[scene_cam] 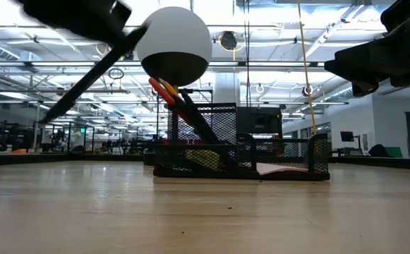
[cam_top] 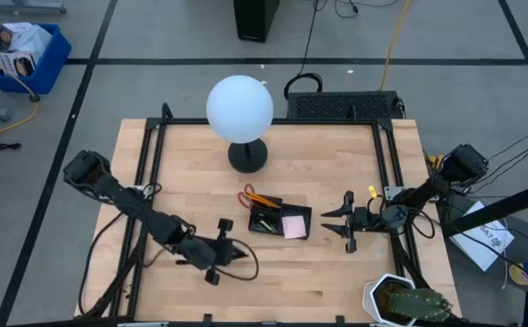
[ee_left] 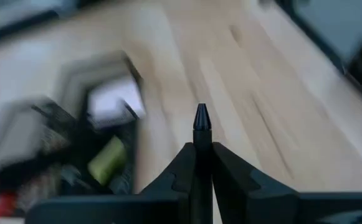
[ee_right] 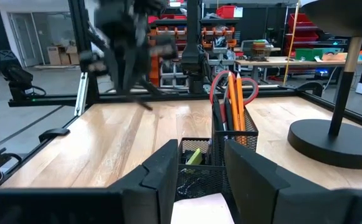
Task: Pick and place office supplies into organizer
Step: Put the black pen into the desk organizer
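Note:
The black mesh organizer (cam_top: 280, 219) stands mid-table. Red-handled scissors (ee_right: 221, 84) and orange pencils (ee_right: 237, 93) stand in its tall cup. A pink sticky-note pad (cam_top: 293, 226) and a yellow-green piece (ee_right: 193, 156) lie in its low tray. My left gripper (cam_top: 220, 247) hovers to the organizer's near left, shut on a black pen (ee_left: 201, 124). In the low view this pen (scene_cam: 92, 77) slants across the air. My right gripper (cam_top: 343, 222) stands open just right of the organizer, level and pointing at it, with nothing between its fingers. My left gripper pinches the black pen's barrel (ee_left: 202, 155) between its two fingers (ee_left: 177, 174), a short way behind the tip. The pen lies along the fingers and its pointed end sticks out past them. It slants in the air, lifted clear of the table.
A white globe lamp (cam_top: 240, 107) on a round black base (cam_top: 247, 156) stands behind the organizer. A potted plant (cam_top: 404, 302) sits at the near right corner. Bare wood lies between my left gripper and the organizer, and along the near edge.

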`<state>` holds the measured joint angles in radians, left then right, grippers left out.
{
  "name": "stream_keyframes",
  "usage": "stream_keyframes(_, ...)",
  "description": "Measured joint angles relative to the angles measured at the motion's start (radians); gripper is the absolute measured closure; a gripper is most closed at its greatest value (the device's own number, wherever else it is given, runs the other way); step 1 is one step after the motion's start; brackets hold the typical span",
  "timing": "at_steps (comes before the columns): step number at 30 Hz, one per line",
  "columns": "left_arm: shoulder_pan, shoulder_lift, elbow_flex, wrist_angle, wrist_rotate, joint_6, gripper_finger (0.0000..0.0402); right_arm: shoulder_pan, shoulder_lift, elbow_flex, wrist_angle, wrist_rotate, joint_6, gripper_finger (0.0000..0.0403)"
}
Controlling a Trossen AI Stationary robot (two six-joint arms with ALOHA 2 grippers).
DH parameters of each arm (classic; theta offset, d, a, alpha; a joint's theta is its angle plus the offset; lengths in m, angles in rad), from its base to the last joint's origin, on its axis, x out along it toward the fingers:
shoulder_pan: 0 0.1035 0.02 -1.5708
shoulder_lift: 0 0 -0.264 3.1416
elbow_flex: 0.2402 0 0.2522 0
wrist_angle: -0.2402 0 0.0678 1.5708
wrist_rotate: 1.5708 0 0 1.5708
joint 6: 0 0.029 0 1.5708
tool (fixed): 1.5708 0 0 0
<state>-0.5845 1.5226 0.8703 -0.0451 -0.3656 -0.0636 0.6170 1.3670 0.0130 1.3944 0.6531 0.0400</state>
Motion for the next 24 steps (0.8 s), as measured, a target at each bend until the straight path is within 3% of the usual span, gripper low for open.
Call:
stream_keyframes(6, 0.077, -0.084, 0.001, 0.231, -0.039, 0.117, 0.0357, 0.000, 0.000, 0.000, 0.000, 0.000, 0.000, 0.0275)
stream_keyframes(11, 0.200, -0.097, 0.003, 0.441, 0.093, 0.159, 0.0377, 0.000, 0.000, 0.000, 0.000, 0.000, 0.000, 0.0275)
stream_keyframes(15, 0.307, -0.068, 0.004, 0.576, 0.235, 0.147, 0.0371, 0.000, 0.000, 0.000, 0.000, 0.000, 0.000, 0.0275)
stream_keyframes(19, 0.383, -0.053, 0.001, 0.603, 0.266, 0.185, 0.0358, 0.000, 0.000, 0.000, 0.000, 0.000, 0.000, 0.0275)
stream_keyframes(24, 0.470, -0.056, 0.003, 0.626, 0.318, 0.194, 0.0371, 0.000, 0.000, 0.000, 0.000, 0.000, 0.000, 0.0275)
